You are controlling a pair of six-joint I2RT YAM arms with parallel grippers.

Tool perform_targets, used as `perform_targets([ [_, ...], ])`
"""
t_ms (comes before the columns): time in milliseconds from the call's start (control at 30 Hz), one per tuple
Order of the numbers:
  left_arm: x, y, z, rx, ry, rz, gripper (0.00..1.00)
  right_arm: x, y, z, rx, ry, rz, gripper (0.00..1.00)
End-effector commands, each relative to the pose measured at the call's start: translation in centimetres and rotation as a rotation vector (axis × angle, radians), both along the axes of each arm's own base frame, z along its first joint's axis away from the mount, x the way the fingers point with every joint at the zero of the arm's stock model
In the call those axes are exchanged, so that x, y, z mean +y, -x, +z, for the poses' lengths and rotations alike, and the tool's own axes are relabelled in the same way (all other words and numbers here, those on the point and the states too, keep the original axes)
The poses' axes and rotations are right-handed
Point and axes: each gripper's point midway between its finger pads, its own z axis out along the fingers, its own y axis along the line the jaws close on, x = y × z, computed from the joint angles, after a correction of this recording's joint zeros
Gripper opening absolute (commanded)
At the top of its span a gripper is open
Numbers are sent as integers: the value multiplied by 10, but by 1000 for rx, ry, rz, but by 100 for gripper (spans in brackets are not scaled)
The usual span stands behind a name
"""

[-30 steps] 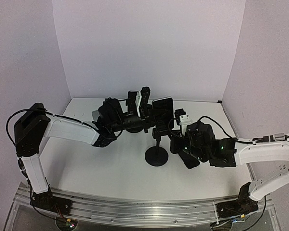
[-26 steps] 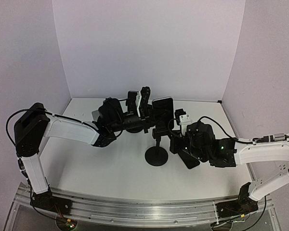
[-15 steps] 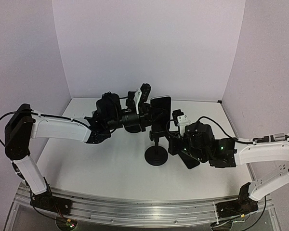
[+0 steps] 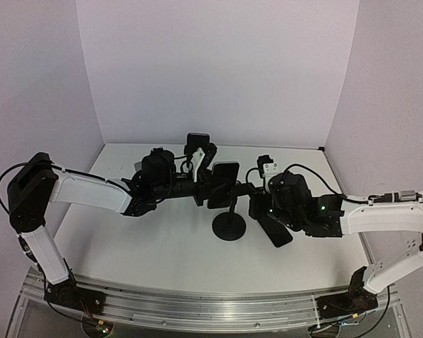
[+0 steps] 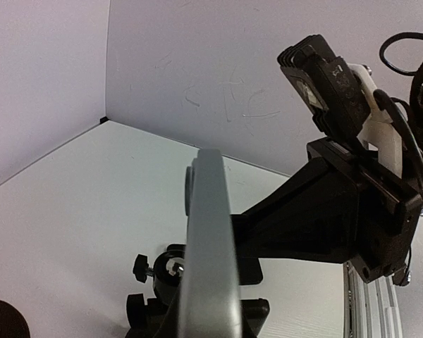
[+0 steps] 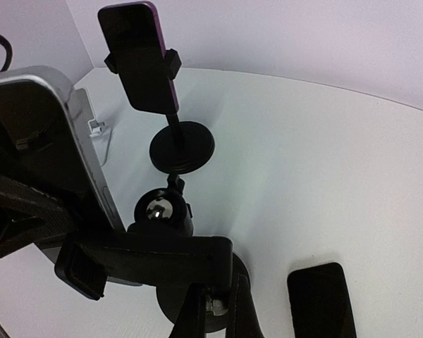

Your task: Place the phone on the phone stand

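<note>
My left gripper (image 4: 213, 186) is shut on the silver-edged phone (image 4: 223, 184) and holds it upright against the cradle of the black phone stand (image 4: 229, 227). In the left wrist view the phone's edge (image 5: 208, 246) fills the middle, with the stand's ball joint (image 5: 170, 271) just below. My right gripper (image 6: 222, 310) is shut on the right end of the stand's clamp bar (image 6: 148, 250). The phone (image 6: 49, 127) stands behind that bar. I cannot tell whether it is seated in the clamp.
A second stand (image 6: 182, 148) at the back holds a purple-edged phone (image 6: 137, 56), which also shows in the top view (image 4: 197, 143). A black phone (image 4: 275, 229) lies flat on the table right of the stand's base, also in the right wrist view (image 6: 321, 299).
My left gripper has brought the phone down and slightly left, from above the stand to the level of its clamp. My right gripper has shifted a little with the clamp bar.
</note>
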Motion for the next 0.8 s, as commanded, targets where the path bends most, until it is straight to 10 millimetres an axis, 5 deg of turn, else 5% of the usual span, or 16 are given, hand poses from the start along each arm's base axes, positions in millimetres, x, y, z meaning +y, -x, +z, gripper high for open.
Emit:
perform_targets([
  [0,-12,9,105,-191,223,-74,0,8,0,10,12,-50,12,0],
  [167,-9,2,150,-315,296,-51,0,9,0,10,10,-45,20,0],
  [333,-16,18,166,-317,354,-115,0,12,-1,10,5,-39,30,0],
  [767,-41,14,106,-166,326,-168,0,12,0,14,-5,-63,35,0],
])
